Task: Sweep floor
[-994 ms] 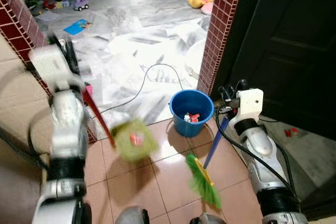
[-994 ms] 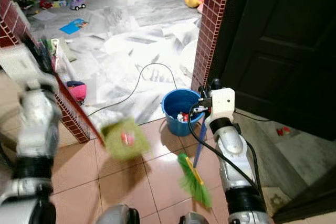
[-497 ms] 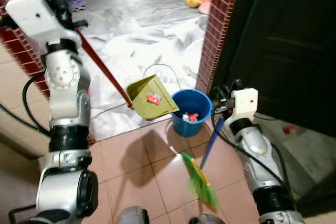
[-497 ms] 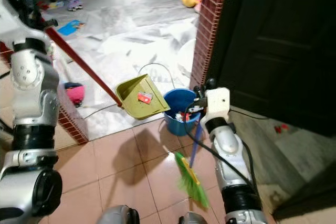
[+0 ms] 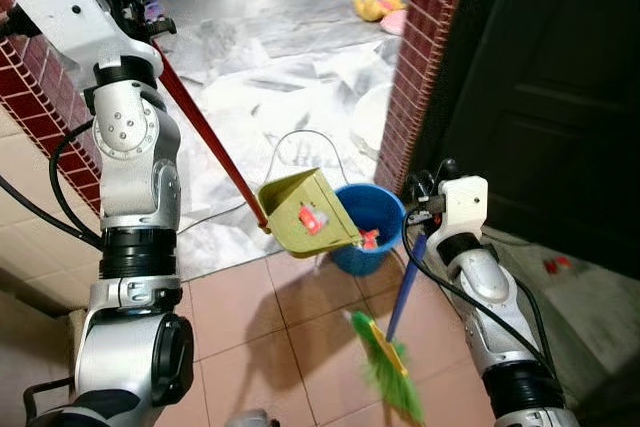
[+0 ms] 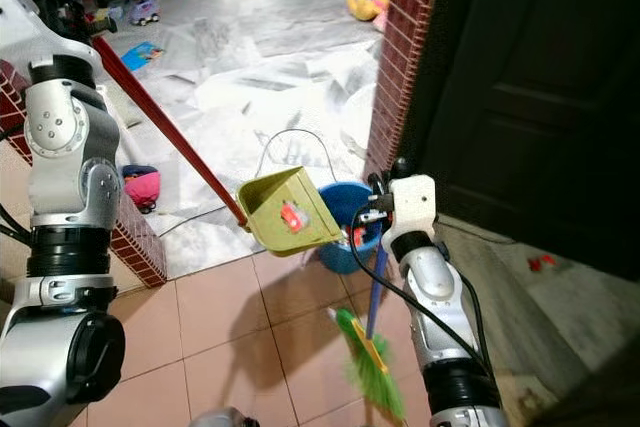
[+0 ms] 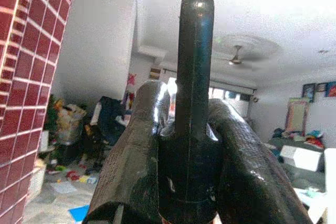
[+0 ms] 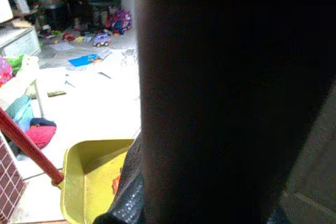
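Over bucket (image 5: 380, 209) rim: left gripper (image 7: 191, 129) clamped on dustpan (image 5: 305, 213) handle, tilting to dump rubbish; right gripper (image 5: 422, 209) clenching broom (image 5: 385, 362), parked aside.

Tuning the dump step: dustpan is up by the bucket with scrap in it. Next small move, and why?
Probably tip the dustpan a little further and ease it over the blue bucket. The left hand holds its red handle high; a red scrap sits in the tilted pan, whose lip overlaps the bucket's near rim. The right hand holds the broom upright nearby, so keep clear of it.
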Tool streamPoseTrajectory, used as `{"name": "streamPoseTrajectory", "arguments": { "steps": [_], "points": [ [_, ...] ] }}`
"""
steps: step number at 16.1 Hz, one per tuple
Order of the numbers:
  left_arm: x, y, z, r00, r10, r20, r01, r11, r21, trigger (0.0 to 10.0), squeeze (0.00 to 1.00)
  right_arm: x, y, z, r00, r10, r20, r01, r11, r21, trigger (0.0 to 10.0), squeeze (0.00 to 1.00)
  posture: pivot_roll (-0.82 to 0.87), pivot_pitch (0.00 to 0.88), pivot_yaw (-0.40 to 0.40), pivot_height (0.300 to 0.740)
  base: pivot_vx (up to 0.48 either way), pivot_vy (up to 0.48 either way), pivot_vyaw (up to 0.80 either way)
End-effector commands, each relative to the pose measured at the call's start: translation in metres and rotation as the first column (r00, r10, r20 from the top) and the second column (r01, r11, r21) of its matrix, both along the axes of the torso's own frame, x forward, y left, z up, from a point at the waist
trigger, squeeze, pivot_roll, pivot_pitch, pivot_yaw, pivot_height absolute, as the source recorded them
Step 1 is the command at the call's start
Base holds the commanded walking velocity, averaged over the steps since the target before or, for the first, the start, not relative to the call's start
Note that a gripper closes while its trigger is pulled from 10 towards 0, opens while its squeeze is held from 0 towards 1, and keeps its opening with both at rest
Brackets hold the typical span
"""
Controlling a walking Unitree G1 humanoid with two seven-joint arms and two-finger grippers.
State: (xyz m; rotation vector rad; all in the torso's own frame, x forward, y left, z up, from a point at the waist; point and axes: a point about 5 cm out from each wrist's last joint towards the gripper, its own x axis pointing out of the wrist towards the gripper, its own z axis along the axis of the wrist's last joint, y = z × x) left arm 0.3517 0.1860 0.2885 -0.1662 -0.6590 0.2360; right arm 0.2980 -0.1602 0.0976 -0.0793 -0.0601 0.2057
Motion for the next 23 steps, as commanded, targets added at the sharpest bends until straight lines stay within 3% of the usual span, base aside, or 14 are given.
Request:
{"name": "streamPoseTrajectory", "arguments": {
  "steps": [1, 7, 13, 19, 22, 23],
  "points": [
    [-0.005, 0.000, 0.024, 0.995, 0.010, 0.104, -0.009, 1.000, -0.006, 10.0, 0.00, 0.001, 0.004, 0.001, 1.000, 0.013, 0.003, -0.013, 1.000, -0.011, 10.0, 0.00, -0.06, 0.000, 0.066, 0.740, 0.480, 0.000, 0.00],
    [-0.003, -0.009, 0.021, 0.996, -0.027, 0.091, 0.029, 0.999, -0.020, 10.0, 0.00, 0.001, 0.005, 0.001, 1.000, 0.014, -0.001, -0.014, 1.000, -0.012, 10.0, 0.00, -0.06, 0.000, 0.065, 0.740, 0.462, 0.000, 0.00],
    [-0.004, -0.009, 0.012, 0.997, -0.011, 0.072, 0.011, 1.000, -0.010, 10.0, 0.00, 0.002, 0.001, -0.001, 1.000, 0.015, -0.016, -0.015, 1.000, -0.021, 10.0, 0.00, -0.06, 0.000, 0.055, 0.740, 0.000, 0.000, 0.00],
    [-0.003, -0.031, -0.004, 0.998, -0.030, 0.055, 0.028, 0.999, 0.040, 10.0, 0.00, 0.002, 0.000, -0.001, 1.000, 0.015, -0.021, -0.016, 0.999, -0.029, 10.0, 0.00, -0.07, 0.000, 0.056, 0.740, 0.000, 0.000, 0.00],
    [-0.004, -0.039, -0.006, 0.997, -0.009, 0.073, 0.002, 0.995, 0.099, 10.0, 0.00, 0.002, 0.000, 0.000, 1.000, 0.013, -0.020, -0.013, 1.000, -0.028, 10.0, 0.00, -0.08, 0.000, 0.064, 0.740, 0.000, 0.000, 0.00],
    [-0.003, -0.047, -0.005, 0.996, 0.038, 0.084, -0.048, 0.992, 0.121, 10.0, 0.00, 0.001, 0.001, -0.001, 1.000, 0.014, -0.023, -0.014, 1.000, -0.028, 10.0, 0.00, -0.08, 0.000, 0.065, 0.740, 0.000, 0.000, 0.00]
  ]
}}
